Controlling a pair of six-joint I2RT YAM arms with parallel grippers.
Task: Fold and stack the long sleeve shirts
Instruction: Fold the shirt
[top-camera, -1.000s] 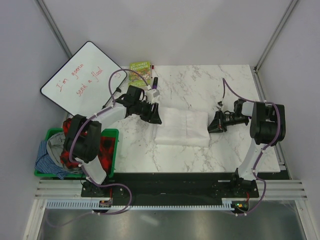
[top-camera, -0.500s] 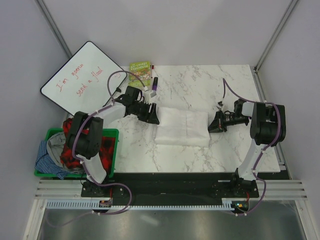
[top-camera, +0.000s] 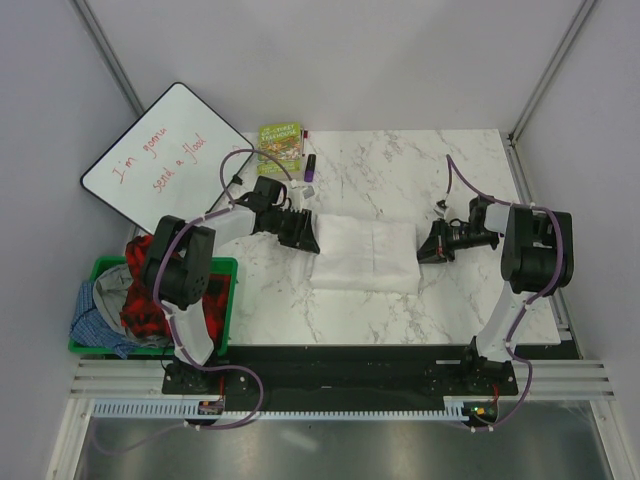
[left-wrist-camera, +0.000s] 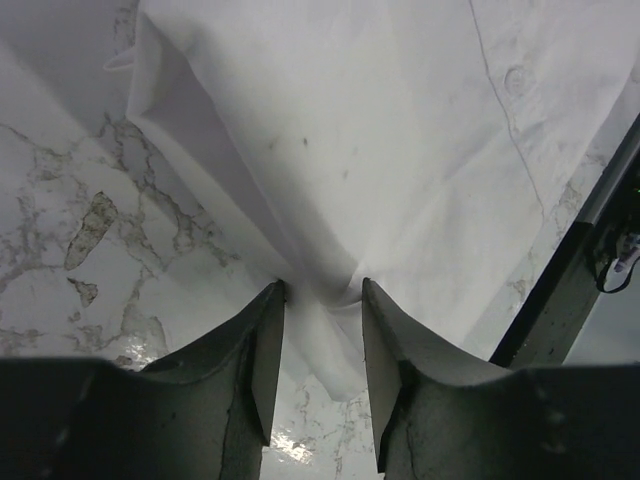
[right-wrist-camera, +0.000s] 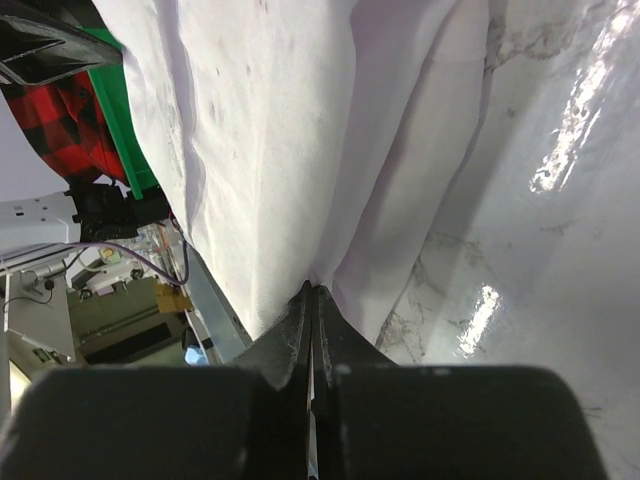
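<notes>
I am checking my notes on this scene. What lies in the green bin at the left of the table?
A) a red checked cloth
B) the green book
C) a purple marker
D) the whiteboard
A: the green bin holds a red checked cloth, bunched together with other clothes.

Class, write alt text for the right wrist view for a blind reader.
The right gripper is shut on a fold of the white shirt lying on the marble table. A green bin with red plaid cloth sits beyond.
</notes>
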